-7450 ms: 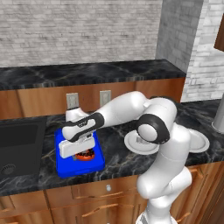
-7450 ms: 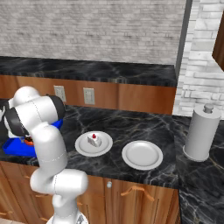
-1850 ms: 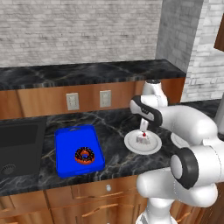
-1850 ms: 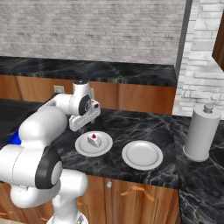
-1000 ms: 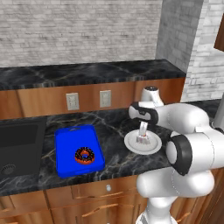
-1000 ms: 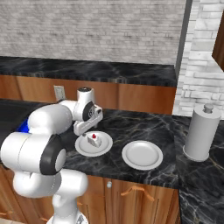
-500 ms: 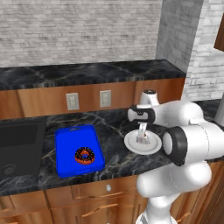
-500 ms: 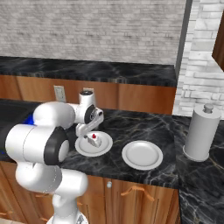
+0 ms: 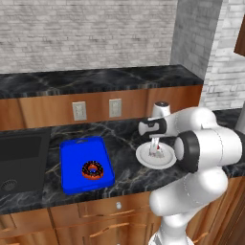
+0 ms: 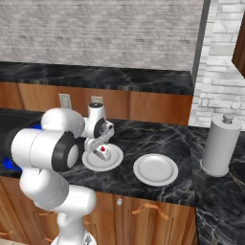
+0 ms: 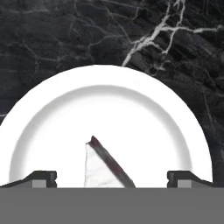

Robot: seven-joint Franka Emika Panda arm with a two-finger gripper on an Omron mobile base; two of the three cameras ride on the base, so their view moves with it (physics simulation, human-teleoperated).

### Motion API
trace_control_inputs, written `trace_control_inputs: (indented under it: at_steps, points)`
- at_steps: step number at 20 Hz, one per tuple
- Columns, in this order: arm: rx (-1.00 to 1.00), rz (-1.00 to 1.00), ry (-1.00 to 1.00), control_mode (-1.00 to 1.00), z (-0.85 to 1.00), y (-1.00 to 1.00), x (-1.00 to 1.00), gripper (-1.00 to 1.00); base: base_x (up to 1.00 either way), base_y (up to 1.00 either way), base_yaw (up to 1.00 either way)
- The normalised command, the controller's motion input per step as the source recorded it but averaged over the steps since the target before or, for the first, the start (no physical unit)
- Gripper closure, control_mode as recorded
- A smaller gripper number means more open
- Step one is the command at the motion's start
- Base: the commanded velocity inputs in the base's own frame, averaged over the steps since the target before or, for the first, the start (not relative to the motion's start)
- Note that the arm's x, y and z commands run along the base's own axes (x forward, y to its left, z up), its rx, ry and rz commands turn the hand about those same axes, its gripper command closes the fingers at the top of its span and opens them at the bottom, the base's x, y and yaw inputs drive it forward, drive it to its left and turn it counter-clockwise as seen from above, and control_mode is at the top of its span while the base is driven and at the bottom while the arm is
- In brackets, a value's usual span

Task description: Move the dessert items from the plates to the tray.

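The gripper (image 9: 154, 147) is hanging low over the near plate (image 9: 143, 159), its fingers (image 11: 43, 178) spread wide apart and straddling the cake piece (image 11: 105, 167), which is sitting on that plate between them. In the hand view the two tips are standing well to either side of the wedge with white plate showing in both gaps, so nothing is being pinched yet. From the right base view the cherry (image 10: 102, 150) is showing as a red dot just beside the fingers, though the wedge itself is too small there to tell whether a pad is touching it.

The chocolate donut (image 9: 93, 170) is already lying on the blue tray (image 9: 74, 151), so the cake is the one dessert left to carry. A second, bare plate (image 10: 155, 169) is sitting to the right on the black marble counter (image 10: 182, 139).

The cake piece is likely light and soft, apt to crush or crumble under a hard squeeze, and its tapered shape could slip out sideways. The safest hold is probably across the two flat sides, low on the body and below the cherry, closing gently.
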Motion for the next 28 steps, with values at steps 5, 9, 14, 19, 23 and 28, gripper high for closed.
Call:
trace_control_inputs:
  at_steps: [5,9,14,19,23,28]
  points:
    - [0.00,0.00,0.00,-1.00,-0.18,0.00,0.00,-1.00,0.00,0.00,0.00]
    - [0.00,0.00,0.00,-1.00,-0.19,0.00,0.00,-1.00,0.00,0.00,0.00]
    - [0.00,0.00,0.00,-1.00,-0.16,0.00,0.00,-1.00,0.00,0.00,0.00]
    - [0.00,0.00,0.00,-1.00,-0.14,0.00,0.00,-1.00,0.00,0.00,0.00]
    - [0.00,0.00,0.00,-1.00,-0.14,0.00,0.00,-1.00,0.00,0.00,0.00]
    - [0.00,0.00,0.00,-1.00,-0.14,0.00,0.00,-1.00,0.00,0.00,0.00]
